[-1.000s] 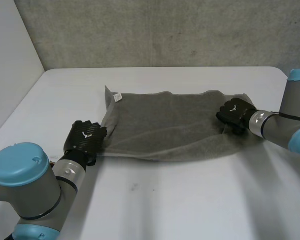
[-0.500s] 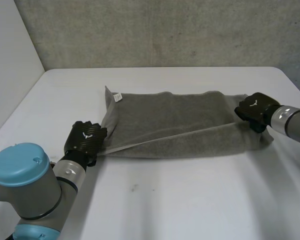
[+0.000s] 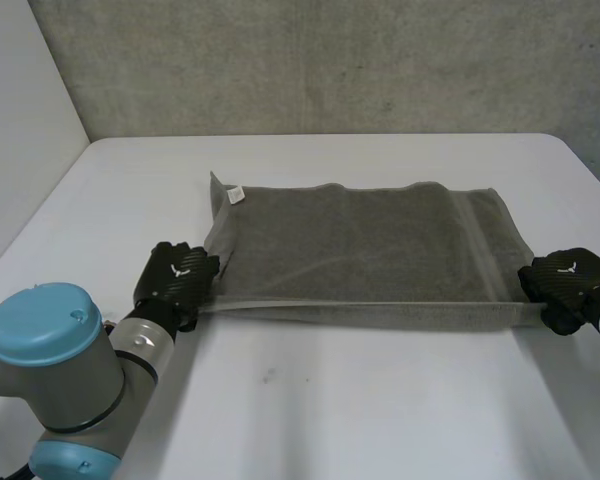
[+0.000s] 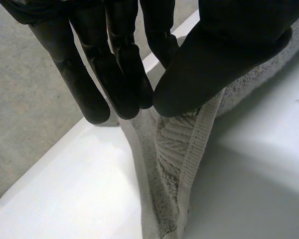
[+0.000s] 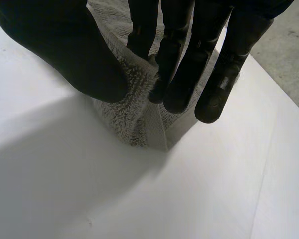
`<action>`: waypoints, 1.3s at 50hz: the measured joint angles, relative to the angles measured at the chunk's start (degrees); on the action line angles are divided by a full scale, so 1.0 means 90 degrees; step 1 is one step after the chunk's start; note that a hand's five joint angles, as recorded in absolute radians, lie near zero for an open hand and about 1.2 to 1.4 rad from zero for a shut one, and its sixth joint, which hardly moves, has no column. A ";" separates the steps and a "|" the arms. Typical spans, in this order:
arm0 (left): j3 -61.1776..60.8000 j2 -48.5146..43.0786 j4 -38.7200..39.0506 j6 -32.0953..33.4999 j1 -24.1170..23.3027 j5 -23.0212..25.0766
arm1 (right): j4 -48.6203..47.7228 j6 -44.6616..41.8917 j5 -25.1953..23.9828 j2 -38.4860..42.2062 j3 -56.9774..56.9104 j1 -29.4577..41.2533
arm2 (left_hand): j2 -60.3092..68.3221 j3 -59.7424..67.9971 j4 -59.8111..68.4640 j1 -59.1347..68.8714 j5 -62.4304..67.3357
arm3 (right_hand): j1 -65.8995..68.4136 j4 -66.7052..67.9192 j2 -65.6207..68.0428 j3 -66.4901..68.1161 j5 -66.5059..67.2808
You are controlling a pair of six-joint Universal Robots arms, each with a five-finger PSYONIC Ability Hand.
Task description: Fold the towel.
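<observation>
L hand (image 4: 224,55), R hand (image 5: 65,55) pinching towel (image 3: 360,245) corners

Grey towel (image 3: 365,240) spread on table (image 3: 380,400); left hand (image 3: 177,280) and right hand (image 3: 567,285) at its near corners.

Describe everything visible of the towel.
The grey terry towel has a woven border and a small white tag at its far left corner. It lies spread on the white table, its near edge stretched straight between the left hand, pinching the near left corner, and the right hand, pinching the near right.
</observation>
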 measured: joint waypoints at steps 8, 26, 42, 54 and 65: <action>-0.0005 -0.0138 -0.0012 0.0002 0.0194 0.0479 | -0.0179 0.0498 -0.0043 0.0025 -0.0047 0.0035 | -0.0861 -0.0857 -0.0868 -0.0836 -0.0809 | 0.0000 0.0000 0.0000 0.0000 0.0023; 0.0103 -0.0548 -0.0052 0.0033 0.0483 0.0935 | -0.0358 0.0980 -0.0107 0.0032 -0.0105 0.0009 | -0.2594 -0.2586 -0.2601 -0.2511 -0.2609 | 0.0000 0.0001 0.0000 0.0000 0.0048; 0.0067 0.0055 -0.1374 0.0001 0.0658 0.0985 | -0.0365 0.0961 -0.0105 0.0044 -0.0169 -0.0094 | -0.3110 -0.3105 -0.3121 -0.3048 -0.3113 | 0.0000 0.0001 0.0000 -0.0001 0.0049; 0.0085 0.0013 -0.1595 -0.0015 0.0786 0.1119 | -0.0375 0.0955 -0.0113 0.0117 -0.0151 -0.0064 | -0.3124 -0.3128 -0.3139 -0.3069 -0.3138 | 0.0000 0.0001 0.0000 0.0001 0.0049; 0.0098 0.0213 -0.1854 -0.0013 0.0834 0.1093 | -0.0379 0.0906 -0.0116 0.0189 -0.0148 -0.0056 | -0.3124 -0.3127 -0.3139 -0.3069 -0.3138 | 0.0000 0.0002 0.0000 0.0001 0.0056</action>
